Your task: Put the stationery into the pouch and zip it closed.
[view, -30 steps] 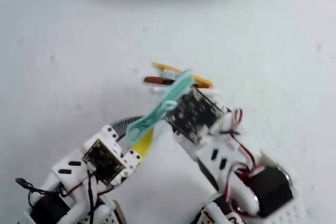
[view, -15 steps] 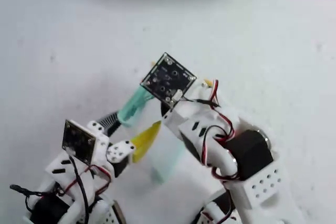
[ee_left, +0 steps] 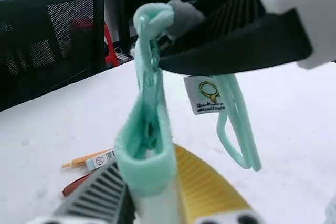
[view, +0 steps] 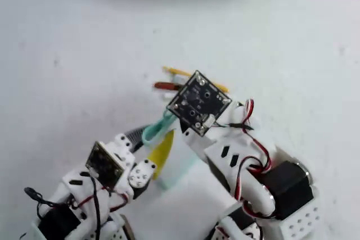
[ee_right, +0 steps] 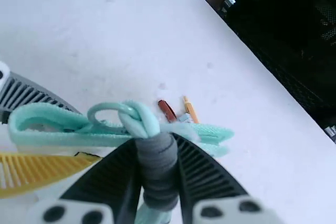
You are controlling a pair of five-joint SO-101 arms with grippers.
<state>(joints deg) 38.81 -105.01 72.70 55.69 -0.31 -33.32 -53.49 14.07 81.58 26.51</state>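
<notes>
A mint-green pouch (view: 171, 161) hangs above the table between both arms. My left gripper (ee_left: 152, 187) is shut on the pouch's end (ee_left: 144, 161), a grey ribbed finger (ee_left: 97, 200) on one side and a yellow finger (ee_left: 207, 192) on the other. My right gripper (ee_right: 156, 142) is shut on the mint zip-pull cord (ee_right: 131, 119) at the pouch's top edge (ee_right: 52, 124); from the left wrist its black fingers (ee_left: 236, 45) show pinching that cord (ee_left: 152, 19). An orange pen (view: 177, 72) and a brown pen (view: 166, 86) lie on the table beyond the right wrist.
The white table (view: 73, 54) stretches wide to the far and left sides. A small label (ee_left: 207, 95) and a loop of cord (ee_left: 236, 129) dangle from the pouch. Black chairs (ee_left: 47, 51) stand past the table's edge.
The right wrist has swung back to the right and nearer, uncovering the pens it hid half a second ago. The left wrist has shifted right. Both keep their hold on the pouch.
</notes>
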